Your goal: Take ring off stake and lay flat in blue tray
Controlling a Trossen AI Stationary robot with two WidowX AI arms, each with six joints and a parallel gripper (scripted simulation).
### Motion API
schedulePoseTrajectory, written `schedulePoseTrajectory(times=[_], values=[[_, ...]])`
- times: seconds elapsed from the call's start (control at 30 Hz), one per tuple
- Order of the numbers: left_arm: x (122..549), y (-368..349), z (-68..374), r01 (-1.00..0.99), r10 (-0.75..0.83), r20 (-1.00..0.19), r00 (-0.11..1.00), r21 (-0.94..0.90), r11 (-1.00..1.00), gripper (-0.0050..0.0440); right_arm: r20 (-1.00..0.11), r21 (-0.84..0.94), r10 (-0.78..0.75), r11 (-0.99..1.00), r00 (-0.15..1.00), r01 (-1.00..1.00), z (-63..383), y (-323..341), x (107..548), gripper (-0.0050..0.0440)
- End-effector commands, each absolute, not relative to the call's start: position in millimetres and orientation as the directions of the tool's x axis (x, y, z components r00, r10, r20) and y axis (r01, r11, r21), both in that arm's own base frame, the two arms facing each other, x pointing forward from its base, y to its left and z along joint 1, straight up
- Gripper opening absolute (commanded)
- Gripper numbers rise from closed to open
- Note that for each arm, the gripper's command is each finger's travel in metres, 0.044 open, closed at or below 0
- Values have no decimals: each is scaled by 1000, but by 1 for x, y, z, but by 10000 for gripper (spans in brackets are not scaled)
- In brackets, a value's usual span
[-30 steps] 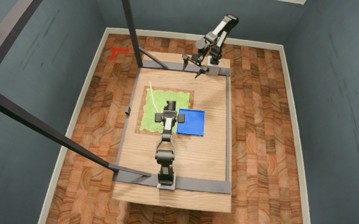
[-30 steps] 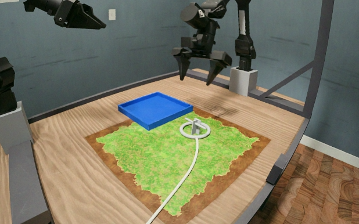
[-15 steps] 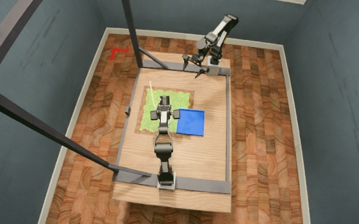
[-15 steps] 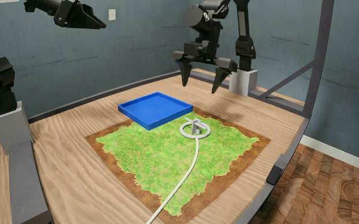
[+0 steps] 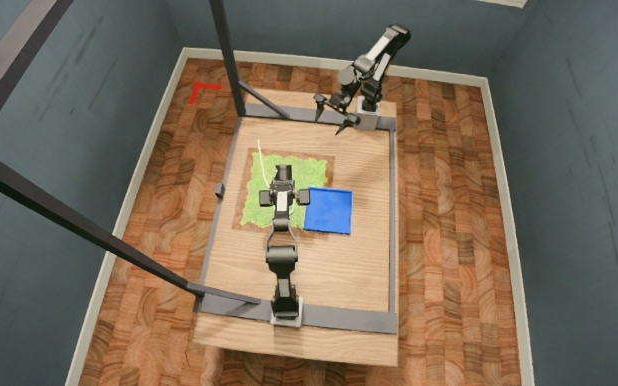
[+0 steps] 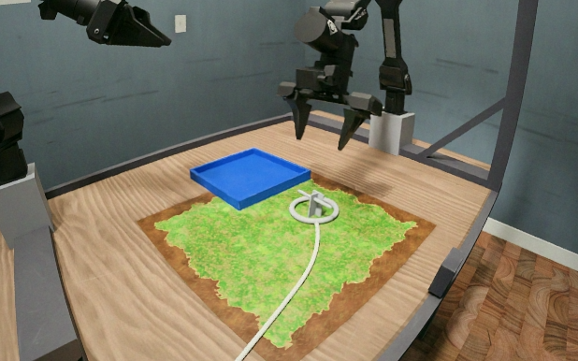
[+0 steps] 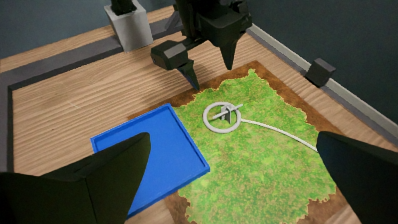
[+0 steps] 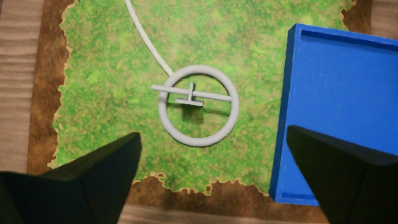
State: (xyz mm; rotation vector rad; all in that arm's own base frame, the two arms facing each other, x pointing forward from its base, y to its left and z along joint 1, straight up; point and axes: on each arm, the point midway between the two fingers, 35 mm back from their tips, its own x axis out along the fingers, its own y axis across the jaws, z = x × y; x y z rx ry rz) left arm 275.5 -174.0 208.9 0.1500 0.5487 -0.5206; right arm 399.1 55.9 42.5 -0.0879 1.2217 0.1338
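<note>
A white ring [image 6: 314,211] lies on the green mat [image 6: 272,252] around a small grey stake [image 6: 314,203] with a crossbar. A white rope [image 6: 291,295] runs from the ring across the mat. The ring also shows in the left wrist view [image 7: 221,118] and the right wrist view [image 8: 198,105]. The blue tray [image 6: 250,175] stands empty beside the ring. My right gripper [image 6: 322,140] hangs open above the ring, fingers pointing down, clear of it. In the top view the right arm [image 5: 284,196] hides the ring. My left gripper [image 5: 329,122] is open and empty, high near its base.
Dark frame posts [image 5: 228,60] stand at the table's corners. A small grey block [image 5: 219,190] sits on the table's edge rail. The arm pedestals [image 6: 391,133] stand at opposite ends of the table.
</note>
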Motion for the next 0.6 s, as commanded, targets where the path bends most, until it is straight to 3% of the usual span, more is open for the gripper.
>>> schedulePoseTrajectory(times=[0.0, 0.1, 0.17, 0.3, 0.57], values=[[276, -174, 216, 510, -437, -514, 738, -1, 860, 440, -936, 24, 60, 994, 347, -105, 48, 60, 406, 320], [276, -174, 216, 510, -437, -514, 738, -1, 860, 440, -943, 67, 62, 998, 328, 3, 43, 64, 405, 248], [276, -174, 216, 510, -437, -514, 738, -1, 860, 440, -943, 67, 62, 998, 328, 3, 43, 64, 405, 248], [276, -174, 216, 510, -437, -514, 738, -1, 860, 440, -955, 134, 65, 964, 289, 229, 33, 72, 405, 152], [276, -174, 216, 510, -437, -514, 738, -1, 860, 440, -972, 183, 63, 810, 228, 558, 17, 84, 402, 147]])
